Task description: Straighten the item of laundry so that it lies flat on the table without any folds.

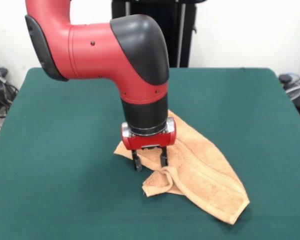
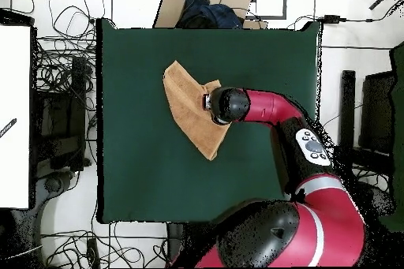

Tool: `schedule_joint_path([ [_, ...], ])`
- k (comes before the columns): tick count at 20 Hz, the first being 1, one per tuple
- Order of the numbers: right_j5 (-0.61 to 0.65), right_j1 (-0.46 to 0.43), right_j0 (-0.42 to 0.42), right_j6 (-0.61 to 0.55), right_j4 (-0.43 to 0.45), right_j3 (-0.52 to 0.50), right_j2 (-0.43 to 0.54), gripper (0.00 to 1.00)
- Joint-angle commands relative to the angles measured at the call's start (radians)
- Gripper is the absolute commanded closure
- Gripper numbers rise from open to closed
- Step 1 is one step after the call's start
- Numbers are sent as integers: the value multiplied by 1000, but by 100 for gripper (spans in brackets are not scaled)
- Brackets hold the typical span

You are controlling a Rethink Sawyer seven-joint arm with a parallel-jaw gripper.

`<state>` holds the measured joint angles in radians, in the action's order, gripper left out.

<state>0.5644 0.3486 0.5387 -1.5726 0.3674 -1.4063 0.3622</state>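
The item of laundry (image 1: 205,172), a peach-orange towel, lies folded over on itself on the green table (image 1: 60,150), stretching diagonally from the centre toward the front right. One corner is curled up in a small fold at its front left. My gripper (image 1: 150,162) points straight down over the towel's left end. Its two black fingers (image 1: 136,163) are apart, their tips at the cloth, with towel showing between them. In the overhead view the towel (image 2: 188,106) is a long slanted strip, and the arm's wrist (image 2: 226,105) hides its right edge and the gripper.
The table (image 2: 142,171) has wide bare felt on all sides of the towel. A cardboard box (image 2: 207,1) sits beyond one table edge, cables (image 2: 63,84) along another. A black stand (image 1: 182,35) rises behind the table.
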Motion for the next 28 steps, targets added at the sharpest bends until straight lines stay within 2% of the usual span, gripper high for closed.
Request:
schedule_joint_path([
  [1, -83, -29, 5, 8, 53, -51, 44, 0],
  [7, -84, -33, -1, -5, 48, -51, 40, 0],
  [13, -88, -99, 8, 33, 58, -1, 56, 0],
  [16, -110, -117, -9, 18, 77, 14, 30, 0],
  [26, -92, -124, -8, 30, 72, 25, 36, 0],
  [27, -102, -124, -6, 24, 73, 20, 35, 100],
  [28, -100, -123, -5, 26, 73, 21, 36, 100],
])
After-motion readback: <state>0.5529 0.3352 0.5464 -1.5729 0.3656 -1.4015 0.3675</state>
